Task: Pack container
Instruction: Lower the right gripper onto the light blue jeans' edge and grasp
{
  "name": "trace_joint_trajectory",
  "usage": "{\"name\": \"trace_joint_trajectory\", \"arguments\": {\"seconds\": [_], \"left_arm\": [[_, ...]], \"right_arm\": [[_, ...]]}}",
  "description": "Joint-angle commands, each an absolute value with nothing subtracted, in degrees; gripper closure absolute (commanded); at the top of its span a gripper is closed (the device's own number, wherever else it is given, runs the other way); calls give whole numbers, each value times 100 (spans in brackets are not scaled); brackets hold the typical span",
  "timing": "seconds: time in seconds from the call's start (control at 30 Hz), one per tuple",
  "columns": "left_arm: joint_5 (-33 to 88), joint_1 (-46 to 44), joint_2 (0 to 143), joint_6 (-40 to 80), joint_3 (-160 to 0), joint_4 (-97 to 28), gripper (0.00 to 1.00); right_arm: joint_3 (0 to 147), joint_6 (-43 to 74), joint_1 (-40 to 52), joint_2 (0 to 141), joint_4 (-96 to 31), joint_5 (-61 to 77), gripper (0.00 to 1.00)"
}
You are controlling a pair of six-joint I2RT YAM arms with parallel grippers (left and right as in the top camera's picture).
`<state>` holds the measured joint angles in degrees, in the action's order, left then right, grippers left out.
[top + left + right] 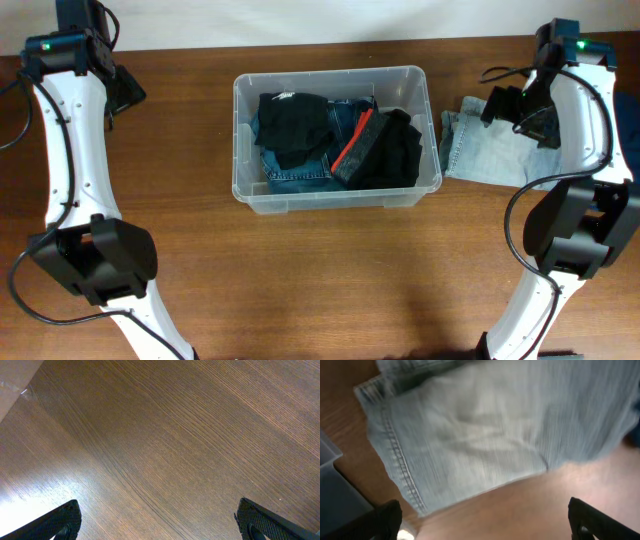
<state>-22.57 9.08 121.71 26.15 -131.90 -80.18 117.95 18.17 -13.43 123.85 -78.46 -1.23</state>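
Left claw (157, 516) hangs spread over brown wood-grain table (165, 435).

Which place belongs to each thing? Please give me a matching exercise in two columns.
1. pale blue denim garment
2. black garment with red band
3. plain black folded garment
4. left arm's fingers

A. left half of the clear plastic rectangular container
B. over bare brown wooden table
C. container's right half
D. on the table, right of the container

Pairs: 1-D, 2-C, 3-A, 4-B.
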Motion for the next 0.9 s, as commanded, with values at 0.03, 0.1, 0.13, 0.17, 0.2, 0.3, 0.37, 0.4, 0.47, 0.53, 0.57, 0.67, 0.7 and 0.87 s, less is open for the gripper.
{"name": "trace_joint_trajectory", "arguments": {"seconds": [0.03, 0.1, 0.13, 0.17, 0.2, 0.3, 0.37, 0.4, 0.47, 0.53, 0.57, 0.67, 0.7, 0.87], "left_arm": [[-2292, 917, 12191, 2613, -13194, -8023, 1], [-2292, 917, 12191, 2613, -13194, -8023, 1], [-2292, 917, 12191, 2613, -13194, -8023, 1], [-2292, 917, 12191, 2613, -13194, -8023, 1], [-2292, 917, 12191, 2613, -13194, -8023, 1], [-2292, 917, 12191, 2613, -13194, -8023, 1], [-2292, 917, 12191, 2613, -13194, -8023, 1], [-2292, 917, 12191, 2613, -13194, -8023, 1], [-2292, 917, 12191, 2613, -13194, -8023, 1], [-2292, 917, 12191, 2613, -13194, -8023, 1], [-2292, 917, 12191, 2613, -13194, -8023, 0], [-2292, 917, 12191, 2613, -13194, -8023, 1], [-2292, 917, 12191, 2613, -13194, -8023, 1], [-2292, 917, 12191, 2613, -13194, -8023, 1]], "right_arm": [[11719, 3030, -1555, 12263, -7977, 185, 1], [11638, 3229, -1750, 12263, -7996, 609, 1], [11583, 3328, -1822, 12263, -7996, 670, 1], [11535, 3389, -1894, 12263, -7996, 718, 1], [11480, 3448, -1975, 12263, -7994, 740, 1], [11334, 3479, -2196, 12261, -7955, 733, 1], [11242, 3439, -2349, 12261, -7950, 740, 1], [11168, 3321, -2453, 12261, -7931, 790, 1], [11017, 3144, -2585, 12256, -7865, 967, 1], [10871, 2954, -2722, 12254, -7787, 1260, 1], [10785, 2877, -2797, 12243, -7714, 1428, 1], [10370, 2716, -3074, 12079, -7354, 1896, 1], [10217, 2676, -3168, 11985, -7225, 1968, 1], [9299, 2615, -3719, 11233, -6545, 2040, 1]]}}
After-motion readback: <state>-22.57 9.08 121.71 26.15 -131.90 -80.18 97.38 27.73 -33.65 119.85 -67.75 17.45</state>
